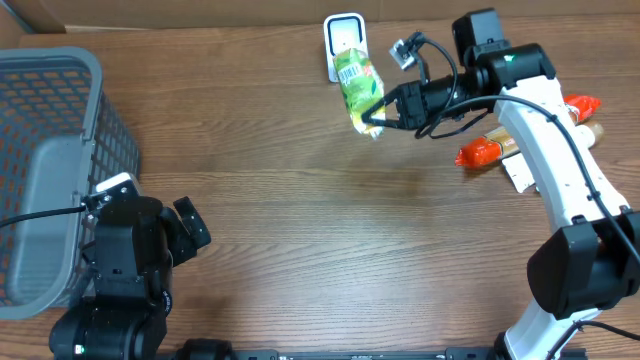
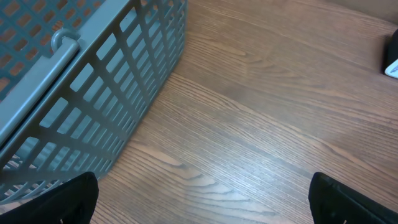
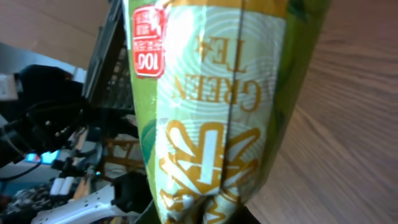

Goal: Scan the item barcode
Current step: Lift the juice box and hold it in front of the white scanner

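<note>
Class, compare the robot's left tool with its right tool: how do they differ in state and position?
The left tool is open and empty; the right tool is shut on a green tea packet. The left tool sits beside the grey basket; the right tool is near the white scanner. Both are black and two-fingered.

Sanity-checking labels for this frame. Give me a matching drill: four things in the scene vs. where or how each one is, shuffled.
1 green tea pouch
2 grey basket
3 left hand
4 white scanner

a far edge of the table
b open, empty
c clamped in the right hand
d table's left side

Pairs: 1-c, 2-d, 3-b, 4-a
</note>
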Robot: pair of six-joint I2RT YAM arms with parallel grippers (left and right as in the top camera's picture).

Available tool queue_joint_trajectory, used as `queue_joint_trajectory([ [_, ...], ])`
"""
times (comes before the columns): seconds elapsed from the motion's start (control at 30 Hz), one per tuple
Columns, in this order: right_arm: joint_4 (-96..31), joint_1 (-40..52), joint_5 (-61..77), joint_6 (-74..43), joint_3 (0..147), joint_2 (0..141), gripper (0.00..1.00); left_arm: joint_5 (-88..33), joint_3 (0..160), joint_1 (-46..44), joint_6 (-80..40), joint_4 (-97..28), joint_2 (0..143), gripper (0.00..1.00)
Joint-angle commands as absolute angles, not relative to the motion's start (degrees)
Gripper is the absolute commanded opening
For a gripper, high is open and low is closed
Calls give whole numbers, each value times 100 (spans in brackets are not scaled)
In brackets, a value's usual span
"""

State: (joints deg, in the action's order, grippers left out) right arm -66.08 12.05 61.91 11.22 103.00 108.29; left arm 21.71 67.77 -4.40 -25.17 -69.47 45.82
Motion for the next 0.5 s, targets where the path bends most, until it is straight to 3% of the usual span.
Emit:
queue_joint_trajectory([
  [0.0,-6595,1339,5354,637,10877,10737,4,2244,6775,-425,-2576,-6945,4574,100],
  [0.3,-5909,2692,-357,-156,11690,10748,4,2246,6775,-425,-2576,-6945,4574,100],
  [0.47,-4639,3301,-3382,-58,11465,11069,4,2244,6775,-425,-2576,-6943,4574,100],
])
